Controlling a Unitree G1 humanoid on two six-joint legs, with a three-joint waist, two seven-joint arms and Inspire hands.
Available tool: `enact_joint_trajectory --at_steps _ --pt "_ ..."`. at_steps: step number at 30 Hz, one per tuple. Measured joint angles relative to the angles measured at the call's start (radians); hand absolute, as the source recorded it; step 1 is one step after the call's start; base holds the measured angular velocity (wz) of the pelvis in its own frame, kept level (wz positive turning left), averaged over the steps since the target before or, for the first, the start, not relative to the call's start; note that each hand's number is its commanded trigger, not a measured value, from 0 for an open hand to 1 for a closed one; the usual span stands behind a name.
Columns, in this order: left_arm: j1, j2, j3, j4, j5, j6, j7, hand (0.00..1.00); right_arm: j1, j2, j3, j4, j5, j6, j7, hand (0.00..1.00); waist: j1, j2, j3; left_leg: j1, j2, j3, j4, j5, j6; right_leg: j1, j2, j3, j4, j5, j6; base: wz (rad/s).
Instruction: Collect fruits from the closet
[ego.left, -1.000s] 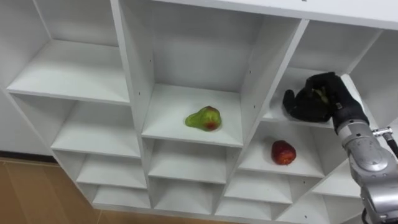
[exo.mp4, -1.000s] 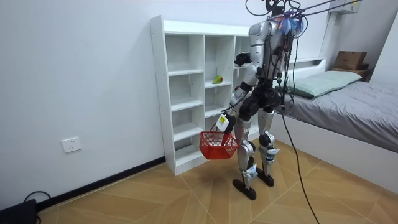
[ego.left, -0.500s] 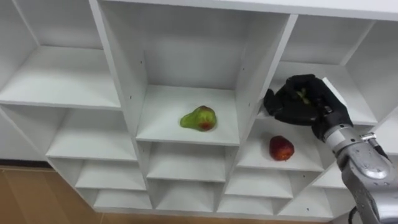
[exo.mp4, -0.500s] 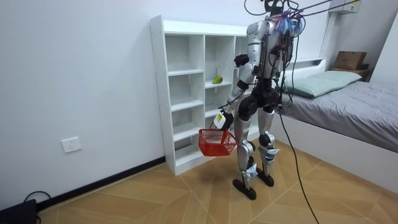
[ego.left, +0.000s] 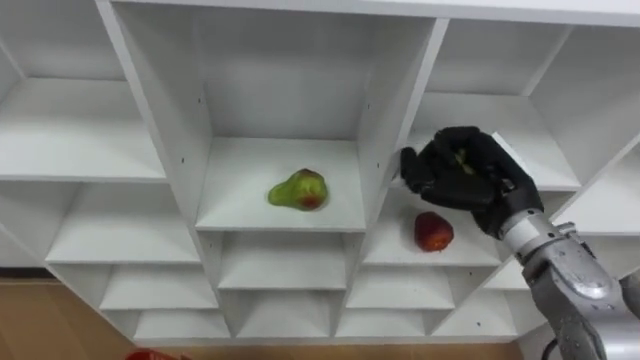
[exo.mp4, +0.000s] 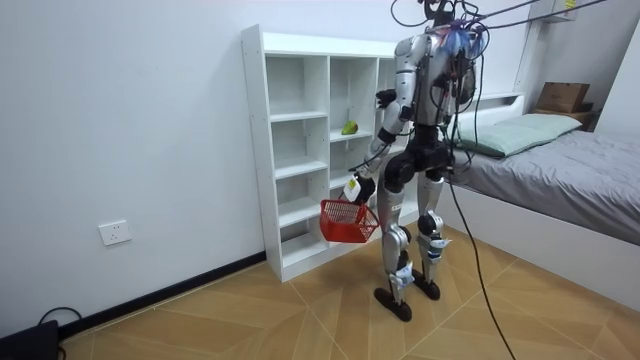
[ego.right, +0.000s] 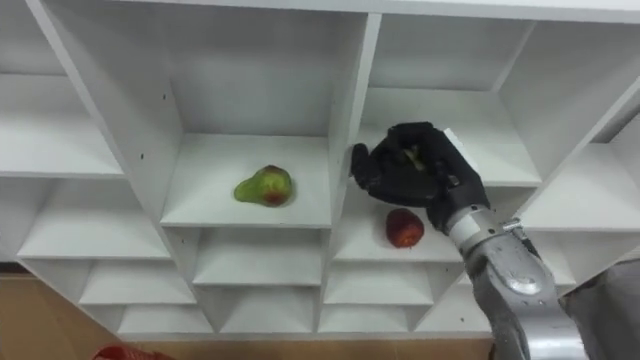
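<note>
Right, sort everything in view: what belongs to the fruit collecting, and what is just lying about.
For the job:
closet; pear; red apple; greenish fruit gripped in the right hand; red basket hanging from the left hand.

Lying about:
bed; pillow; cardboard box; wall socket.

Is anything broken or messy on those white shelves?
Nothing stands out. The shelves look tidy and whole: a pear lies in the middle compartment, a red apple sits lower right, the right hand is curled round a green fruit, and the left hand holds a red basket.
</note>
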Motion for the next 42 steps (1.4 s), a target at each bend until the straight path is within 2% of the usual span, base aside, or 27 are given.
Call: enact_joint_trajectory --at_steps 2,4,5,7,9,13,15,18,19,21,29,35,37,42 --pt "-0.012 -0.006 -0.002 -0.004 -0.015 0.0 0.0 1.0 0.026 0.0 0.055 0.032 0.006 0.015 0.028 1.0 0.002 0.0 0.0012 -0.009 0.001 0.0 0.001 0.0 -0.003 -0.006 -0.001 -0.009 0.0 0.001 -0.002 0.09" --pt "-0.029 -0.011 -0.01 -0.024 -0.057 -0.003 -0.007 1.0 0.037 0.01 0.155 0.069 -0.007 0.057 0.079 1.0 0.014 -0.003 0.0014 -0.04 -0.001 -0.001 0.003 0.001 -0.006 -0.034 -0.003 -0.015 0.003 0.009 -0.005 0.06" --pt "-0.035 -0.013 -0.013 -0.024 -0.062 -0.003 -0.01 1.0 0.038 0.013 0.177 0.076 -0.008 0.067 0.095 1.0 0.016 0.0 0.0039 -0.048 -0.001 -0.002 0.004 0.001 -0.005 -0.037 -0.002 -0.017 0.002 0.012 -0.005 0.05" --pt "-0.067 -0.013 -0.044 -0.002 -0.076 -0.005 -0.028 1.0 0.035 0.02 0.239 0.115 -0.006 0.074 0.16 1.0 0.032 0.008 0.0119 -0.068 -0.004 -0.009 0.015 0.004 0.0 -0.048 -0.003 -0.025 0.002 0.02 -0.002 0.1" --pt "-0.075 -0.015 -0.048 0.003 -0.076 -0.006 -0.031 1.0 0.032 0.027 0.255 0.139 -0.007 0.074 0.191 1.0 0.037 0.005 0.0127 -0.075 -0.005 -0.019 0.018 0.006 0.002 -0.05 -0.006 -0.034 0.001 0.022 -0.001 0.15" --pt "-0.076 -0.019 -0.05 0.004 -0.076 -0.006 -0.029 1.0 0.014 0.026 0.261 0.147 0.007 0.074 0.219 1.0 0.036 0.001 0.0127 -0.1 -0.015 -0.037 0.017 0.017 0.002 -0.07 -0.007 -0.037 -0.001 0.023 -0.001 0.1" --pt "-0.08 -0.02 -0.055 0.004 -0.076 -0.006 -0.029 1.0 0.014 0.025 0.262 0.147 0.032 0.074 0.219 1.0 0.036 -0.004 0.0103 -0.106 -0.016 -0.04 0.016 0.019 0.002 -0.074 -0.007 -0.038 -0.001 0.023 -0.001 0.05" --pt "-0.083 -0.021 -0.067 0.004 -0.076 -0.009 -0.028 1.0 0.013 0.026 0.263 0.145 0.087 0.071 0.226 1.0 0.036 -0.007 0.0116 -0.106 -0.017 -0.042 0.016 0.02 0.002 -0.078 -0.008 -0.037 -0.001 0.023 0.0 0.0" --pt "-0.086 -0.021 -0.067 0.004 -0.076 -0.016 -0.027 1.0 0.013 0.026 0.263 0.144 0.097 0.067 0.226 1.0 0.034 -0.011 0.0154 -0.108 -0.018 -0.042 0.017 0.02 0.002 -0.079 -0.009 -0.039 -0.001 0.022 0.0 0.0" --pt "-0.095 -0.021 -0.068 0.003 -0.076 -0.025 -0.025 1.0 0.013 0.026 0.263 0.144 0.109 0.066 0.226 1.0 0.035 -0.015 0.0171 -0.117 -0.018 -0.042 0.017 0.02 0.002 -0.086 -0.01 -0.04 -0.001 0.022 0.001 0.0" --pt "-0.12 -0.025 -0.087 0.002 -0.117 -0.034 -0.017 1.0 0.012 0.028 0.284 0.171 0.114 0.062 0.226 1.0 0.033 -0.019 0.0183 -0.14 -0.02 -0.043 0.017 0.02 0.003 -0.109 -0.013 -0.044 0.002 0.022 0.001 0.0" --pt "-0.129 -0.034 -0.127 -0.029 -0.116 -0.04 -0.02 1.0 0.009 0.033 0.284 0.282 0.115 0.061 0.203 1.0 0.012 -0.008 0.0242 -0.164 -0.02 -0.057 0.033 0.02 0.003 -0.119 -0.022 -0.067 0.006 0.022 0.001 0.1" --pt "-0.129 -0.045 -0.127 -0.048 -0.117 -0.04 -0.02 1.0 0.008 0.04 0.283 0.317 0.12 0.06 0.202 1.0 0.009 0.003 0.0249 -0.175 -0.019 -0.057 0.035 0.02 0.003 -0.132 -0.022 -0.072 0.018 0.022 0.001 0.0" --pt "-0.148 -0.073 -0.13 -0.059 -0.118 -0.043 -0.019 1.0 0.009 0.077 0.281 0.382 0.17 0.056 0.189 1.0 -0.007 0.021 0.0205 -0.2 -0.022 -0.068 0.051 0.021 0.005 -0.145 -0.029 -0.092 0.024 0.022 0.001 0.07"
